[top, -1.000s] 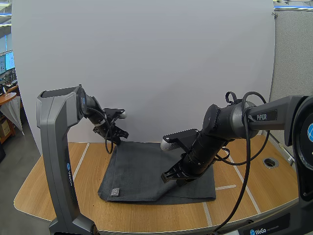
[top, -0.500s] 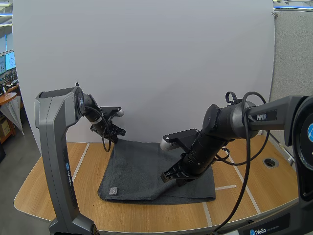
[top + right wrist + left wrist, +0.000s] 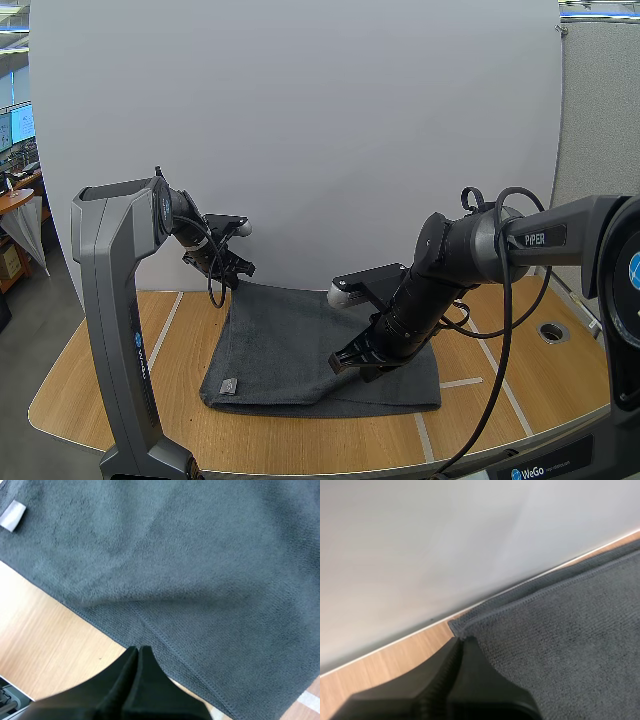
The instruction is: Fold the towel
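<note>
Dark grey towel point(image 3: 290, 340) lies spread on desk point(image 3: 120, 380), between both arms. Left end effector point(image 3: 232, 272) clenched on towel's far left corner, corner raised off desk near backdrop. Right end effector point(image 3: 358, 365) closed and empty above towel's near hem. Small grey label point(image 3: 230, 385) at near left corner.

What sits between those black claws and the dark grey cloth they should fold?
Nothing visible does. The left gripper pinches the dark grey cloth towel at its far left corner, and the right gripper is shut and empty above its near edge.
</note>
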Motion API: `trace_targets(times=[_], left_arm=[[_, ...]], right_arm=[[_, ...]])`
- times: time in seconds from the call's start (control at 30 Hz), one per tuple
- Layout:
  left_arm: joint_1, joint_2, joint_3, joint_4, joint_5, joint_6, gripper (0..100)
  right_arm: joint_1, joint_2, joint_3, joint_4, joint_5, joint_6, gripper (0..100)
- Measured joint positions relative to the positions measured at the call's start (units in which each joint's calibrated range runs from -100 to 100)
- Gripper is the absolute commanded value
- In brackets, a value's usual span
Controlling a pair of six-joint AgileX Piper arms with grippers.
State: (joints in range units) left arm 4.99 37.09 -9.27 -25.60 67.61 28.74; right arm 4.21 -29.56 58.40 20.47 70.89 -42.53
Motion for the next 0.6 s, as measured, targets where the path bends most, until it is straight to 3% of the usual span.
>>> trace_targets(times=[0.13,0.2,0.3,0.4,0.5,0.6], left_arm=[[0.0,0.7,-0.3,0.0,-2.5,0.3,0],[0.0,0.8,-0.3,0.0,-2.9,0.4,5],[0.0,1.0,-0.4,0.0,-3.4,0.5,25],[0.0,1.1,-0.5,0.0,-2.9,0.5,56],[0.0,1.1,-0.5,0.0,-1.3,0.5,76],[0.09,1.1,-0.5,0.0,0.0,0.5,80]], right_arm=[[0.0,0.0,0.0,0.0,0.1,0.0,0],[0.0,0.0,0.0,0.0,0.1,0.0,0],[0.0,0.0,0.0,0.0,0.2,0.0,0],[0.0,0.0,0.0,0.0,0.2,0.0,0],[0.0,0.0,0.0,0.0,0.2,0.0,0],[0.0,0.0,0.0,0.0,0.2,0.0,0]])
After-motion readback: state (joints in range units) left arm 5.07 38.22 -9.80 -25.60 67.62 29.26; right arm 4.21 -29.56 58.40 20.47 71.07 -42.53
